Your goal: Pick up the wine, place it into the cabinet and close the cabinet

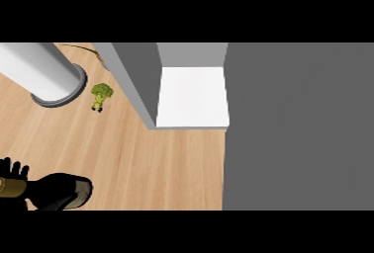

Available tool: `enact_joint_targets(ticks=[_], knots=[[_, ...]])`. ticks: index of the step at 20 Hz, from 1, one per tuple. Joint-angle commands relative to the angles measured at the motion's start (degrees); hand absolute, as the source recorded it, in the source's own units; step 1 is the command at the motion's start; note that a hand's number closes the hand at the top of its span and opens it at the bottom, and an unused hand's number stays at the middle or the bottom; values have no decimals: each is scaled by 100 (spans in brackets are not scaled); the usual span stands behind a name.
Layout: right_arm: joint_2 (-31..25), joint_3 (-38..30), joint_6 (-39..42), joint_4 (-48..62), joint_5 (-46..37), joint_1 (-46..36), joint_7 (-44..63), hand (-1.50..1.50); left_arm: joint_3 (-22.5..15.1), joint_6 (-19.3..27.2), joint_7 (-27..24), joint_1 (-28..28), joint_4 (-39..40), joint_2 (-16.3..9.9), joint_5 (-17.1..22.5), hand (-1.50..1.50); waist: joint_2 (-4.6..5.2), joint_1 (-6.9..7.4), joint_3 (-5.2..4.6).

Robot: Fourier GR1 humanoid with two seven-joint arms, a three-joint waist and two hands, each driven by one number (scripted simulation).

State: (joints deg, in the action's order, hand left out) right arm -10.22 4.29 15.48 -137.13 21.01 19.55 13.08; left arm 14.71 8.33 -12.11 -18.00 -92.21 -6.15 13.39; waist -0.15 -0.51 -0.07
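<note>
One hand shows in my head view: the left hand [12, 170], at the left edge near the lower corner of the counter [146, 163]. I read its black fingers [22, 171] as closed around the wine bottle, holding it. The right hand does not appear. The wine [62, 190] sits in the lower left corner of the view, in the left hand and well apart from the cabinet [139, 84]. It presents as a dark, nearly black glossy bottle body with a rounded end toward the right, where a paler highlight runs along the rim. A gold-brown label band [9, 188] wraps it at the left edge of the view, and the rest of the bottle is cut off there. I cannot tell whether the bottle is held upright or on its side. The cabinet stands open at the top centre: grey side walls enclose a white shelf [194, 96], which carries nothing visible. A broad flat grey panel [300, 128] fills the right side of the view. A small green broccoli [101, 94] lies on the light wood counter just left of the cabinet wall, near a pale grey cylinder [40, 74] on a round base at the upper left.
</note>
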Motion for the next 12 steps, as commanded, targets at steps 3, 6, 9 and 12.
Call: enact_joint_targets(ticks=[3,6,9,12], knots=[[-26,-75,37,-1048,555,461,334,-150,60,-523,-491,-77,638,184,307,-150,-3,0,4],[49,-11,-137,-836,446,49,382,-150,165,-876,-805,239,1277,96,445,-150,8,19,2],[-114,-328,-61,-985,762,247,496,-150,486,-1304,-1203,395,2034,-161,637,-150,5,-9,1],[234,351,-248,-1114,59,230,445,-150,504,-1299,-1302,799,2565,-183,585,-150,5,-18,-2]])
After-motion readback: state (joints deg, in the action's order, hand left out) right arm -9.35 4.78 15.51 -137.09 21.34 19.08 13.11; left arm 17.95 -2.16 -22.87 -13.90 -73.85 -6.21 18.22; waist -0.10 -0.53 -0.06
